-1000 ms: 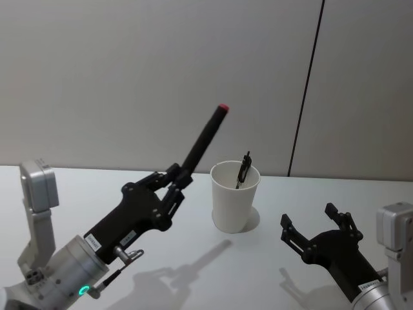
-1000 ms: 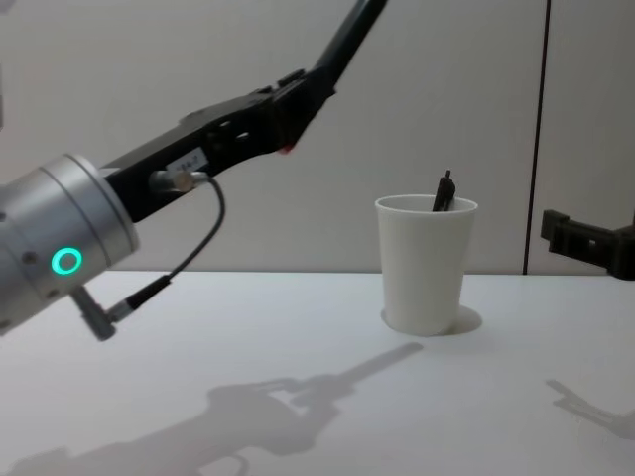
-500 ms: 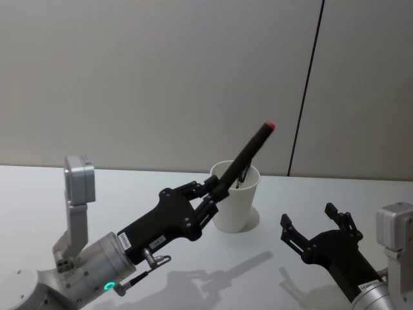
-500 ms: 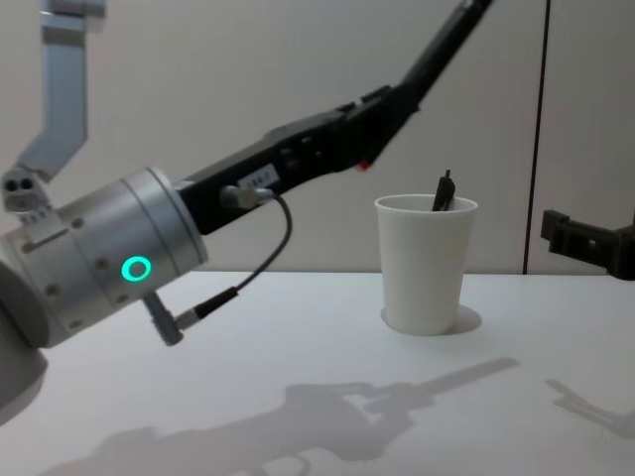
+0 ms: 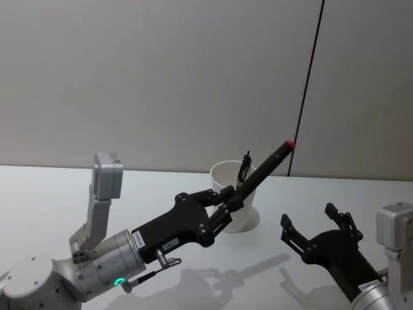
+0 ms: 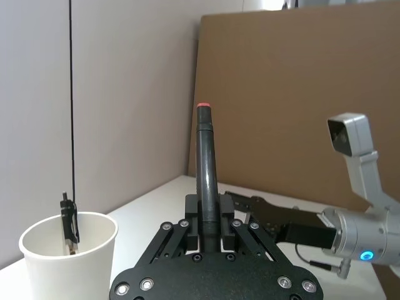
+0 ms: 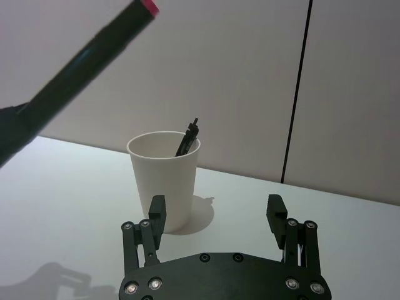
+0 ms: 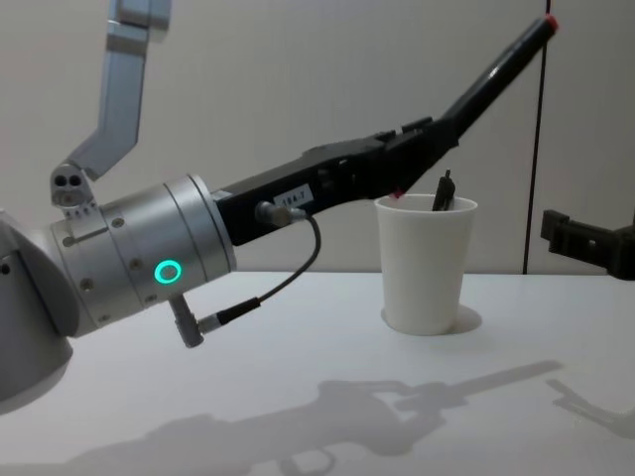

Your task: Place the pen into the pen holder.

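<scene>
Left gripper (image 5: 226, 199), clenched on the red-tipped pen (image 5: 268, 163), has swung down to the paper cup (image 5: 221, 175) just ahead; insertion nears. Right gripper (image 5: 310, 217) idles, fingers spread.

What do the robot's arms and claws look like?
The left gripper and right gripper are black with small silver screws. Each sits on a silver wrist. The left arm has a glowing green ring, a thin black cable and white labels.

The tapered white paper cup (image 8: 427, 283) is matt with a smooth rolled rim. The slim black pen (image 8: 488, 77) (red-tipped) and the black left gripper (image 6: 208, 211) look matt plastic; the white tabletop (image 8: 298, 337), smooth.
</scene>
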### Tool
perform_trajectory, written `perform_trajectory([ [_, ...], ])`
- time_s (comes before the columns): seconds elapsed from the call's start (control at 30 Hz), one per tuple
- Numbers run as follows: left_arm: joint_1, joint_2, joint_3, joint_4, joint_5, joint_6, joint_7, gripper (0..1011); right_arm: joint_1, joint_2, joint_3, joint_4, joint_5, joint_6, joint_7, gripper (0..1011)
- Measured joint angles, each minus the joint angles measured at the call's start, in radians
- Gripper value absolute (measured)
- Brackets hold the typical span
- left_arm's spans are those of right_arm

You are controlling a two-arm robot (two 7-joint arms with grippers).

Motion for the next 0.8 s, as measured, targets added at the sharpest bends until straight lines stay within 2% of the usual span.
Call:
perform_trajectory([
  [0.43, -0.035, 0.020, 0.038, 0.014, 0.044, 0.019, 0.027, 202, 0.000, 0.000, 0.000, 0.000, 0.000, 0.000, 0.000, 1001],
  [0.8, -0.049, 0.023, 0.059, 0.021, 0.053, 0.012, 0.028, 202, 0.000, 0.000, 0.000, 0.000, 0.000, 0.000, 0.000, 1001],
])
